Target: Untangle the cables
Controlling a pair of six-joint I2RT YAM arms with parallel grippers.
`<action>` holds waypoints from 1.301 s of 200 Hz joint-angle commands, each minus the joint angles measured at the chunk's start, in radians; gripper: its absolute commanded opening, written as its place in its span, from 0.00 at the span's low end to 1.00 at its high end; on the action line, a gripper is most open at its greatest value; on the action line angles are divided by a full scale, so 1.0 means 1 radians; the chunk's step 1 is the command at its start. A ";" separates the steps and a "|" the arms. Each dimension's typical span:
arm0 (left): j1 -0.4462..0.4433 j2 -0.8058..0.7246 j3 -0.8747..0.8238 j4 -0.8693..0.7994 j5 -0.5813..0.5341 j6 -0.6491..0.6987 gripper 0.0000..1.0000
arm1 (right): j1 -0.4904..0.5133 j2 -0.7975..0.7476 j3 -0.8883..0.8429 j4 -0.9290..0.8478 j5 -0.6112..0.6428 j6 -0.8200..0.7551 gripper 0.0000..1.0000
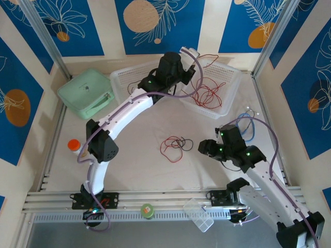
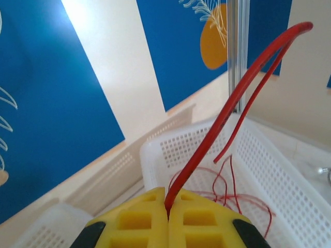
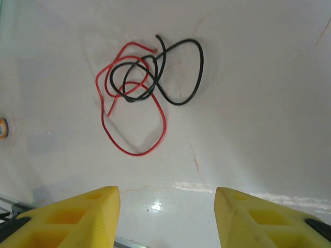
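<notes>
Left wrist: left claw (image 2: 168, 204) pinches red cable (image 2: 232, 93) by basket rim (image 2: 155, 147); right claw (image 3: 166, 192) spread.

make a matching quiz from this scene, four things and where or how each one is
Things:
1 left claw
2 right claw
3 red-and-black tangle
4 green case

States or places:
a open, nothing between its fingers
b lying loose on the middle of the table
c shut on a red cable above a white basket
d at the table's far left corner

Pairs: 1-c, 2-a, 3-b, 4-d
</notes>
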 commanded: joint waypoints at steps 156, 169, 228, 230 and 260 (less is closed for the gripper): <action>-0.001 0.517 0.292 0.109 -0.055 -0.171 0.05 | 0.090 -0.018 -0.036 -0.001 0.069 0.080 0.52; -0.001 0.523 0.292 0.069 -0.029 -0.171 0.06 | 0.089 -0.019 -0.036 0.003 0.067 0.079 0.52; -0.005 0.513 0.301 -0.067 0.060 -0.122 0.32 | 0.096 -0.015 -0.038 0.009 0.056 0.091 0.52; -0.005 0.509 0.301 -0.070 0.063 -0.121 0.34 | 0.096 -0.013 -0.038 0.009 0.055 0.093 0.53; -0.019 0.439 0.301 -0.107 0.095 -0.092 0.52 | 0.110 0.039 -0.026 0.012 0.053 0.107 0.53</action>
